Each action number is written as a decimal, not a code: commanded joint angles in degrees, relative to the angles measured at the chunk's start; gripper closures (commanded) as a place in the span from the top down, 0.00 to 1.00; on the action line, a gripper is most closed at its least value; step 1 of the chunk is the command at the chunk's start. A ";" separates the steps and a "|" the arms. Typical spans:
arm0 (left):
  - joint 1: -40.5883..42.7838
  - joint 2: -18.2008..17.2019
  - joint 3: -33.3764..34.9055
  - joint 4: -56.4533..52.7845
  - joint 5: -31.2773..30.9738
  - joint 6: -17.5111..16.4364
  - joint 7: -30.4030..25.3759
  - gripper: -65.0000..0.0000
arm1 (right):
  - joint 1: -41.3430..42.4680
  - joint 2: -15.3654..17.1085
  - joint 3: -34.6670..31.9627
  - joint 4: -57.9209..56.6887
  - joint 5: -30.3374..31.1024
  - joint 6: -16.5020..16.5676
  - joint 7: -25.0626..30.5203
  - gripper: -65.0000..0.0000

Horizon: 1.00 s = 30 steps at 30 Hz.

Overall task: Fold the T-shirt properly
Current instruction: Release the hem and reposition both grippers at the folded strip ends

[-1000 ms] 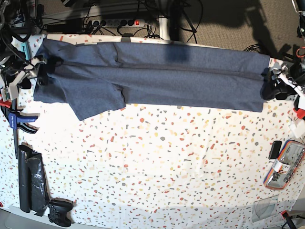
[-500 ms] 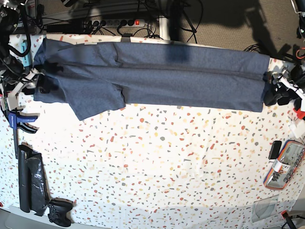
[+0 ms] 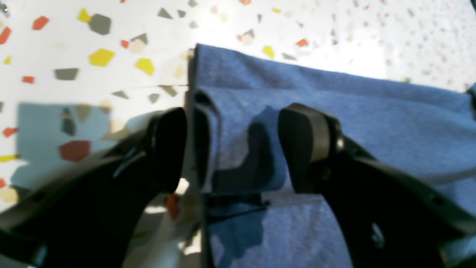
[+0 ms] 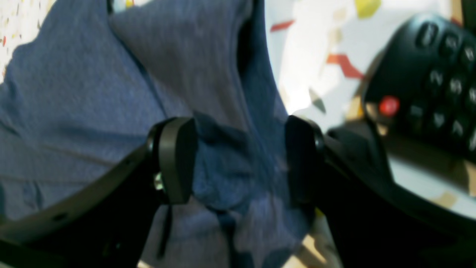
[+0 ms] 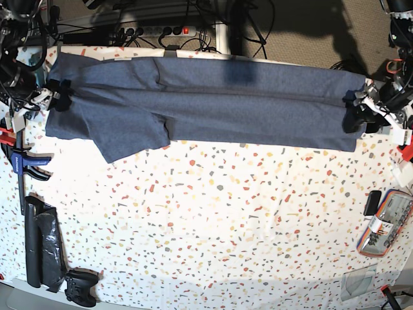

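T-shirt (image 5: 213,97) lies stretched as a long, narrow folded band across the upper part of the base view, on the speckled surface (image 5: 219,226), with 1 sleeve flap hanging down toward the lower left of the band. We see only its plain slate-blue side.

At the right end of the band, in the base view, sits the left gripper (image 5: 357,111), level with the cloth's short edge. In the left wrist view its 2 fingers (image 3: 308,145) stand wide apart and straddle the folded edge of the shirt (image 3: 334,123): 1 finger is over the surface just beside the edge, the other over the cloth. We cannot tell whether either touches the fabric.

At the left end of the band sits the right gripper (image 5: 59,94). In the right wrist view its fingers (image 4: 176,160) are also spread wide, with bunched cloth (image 4: 111,93) between and beneath them, not pinched.

A black remote (image 4: 427,82) with a red button fills the upper right of the right wrist view. In the base view, a black bag (image 5: 42,252) and a black gamepad (image 5: 80,287) lie at lower left, and a blue clamp (image 5: 26,158) at the left edge.
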State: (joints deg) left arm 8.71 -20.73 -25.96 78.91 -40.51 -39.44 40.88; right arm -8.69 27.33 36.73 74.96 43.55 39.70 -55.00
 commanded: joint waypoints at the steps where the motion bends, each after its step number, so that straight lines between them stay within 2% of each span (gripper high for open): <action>1: -0.57 -1.07 -0.59 1.01 -0.20 -0.56 -2.16 0.63 | 0.57 1.25 0.33 0.17 0.13 0.30 0.24 0.58; 3: -0.57 -1.31 -0.66 1.01 0.70 -0.56 -3.50 0.63 | 0.92 1.27 0.33 0.17 0.20 0.30 0.04 0.58; 7: -0.55 -3.48 -0.70 1.01 0.42 -0.11 -2.51 0.63 | 1.25 2.08 0.33 0.20 0.20 0.30 -0.57 0.58; 9: -0.48 -4.87 -0.70 1.01 0.39 2.14 -0.92 0.63 | 1.22 2.89 0.33 0.17 0.17 0.30 -0.63 0.58; 11: -0.39 -5.92 -0.68 0.98 -0.28 2.51 1.81 0.63 | 1.25 3.82 0.33 0.20 0.20 0.30 -1.53 0.58; 16: -0.31 -6.12 -0.68 0.24 -4.85 2.38 7.87 0.63 | 1.25 5.84 0.33 0.20 1.77 0.30 -1.70 0.58; 20: -0.33 -6.12 -0.68 -1.75 -9.01 1.99 10.40 0.63 | 1.25 6.51 0.33 0.20 3.58 0.30 -1.68 0.58; 26: -0.35 -6.10 -0.68 -7.74 -13.55 -0.56 10.97 0.63 | 1.27 6.97 0.33 0.35 7.21 0.30 -1.90 0.58; 30: -0.68 -5.95 -0.66 -10.03 -17.03 -0.56 11.54 0.63 | 1.25 6.97 0.33 0.61 8.09 0.30 -2.47 0.58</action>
State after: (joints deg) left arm 8.54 -25.71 -26.26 68.42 -57.12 -39.68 51.94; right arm -7.94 32.71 36.67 74.59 50.28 39.75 -58.19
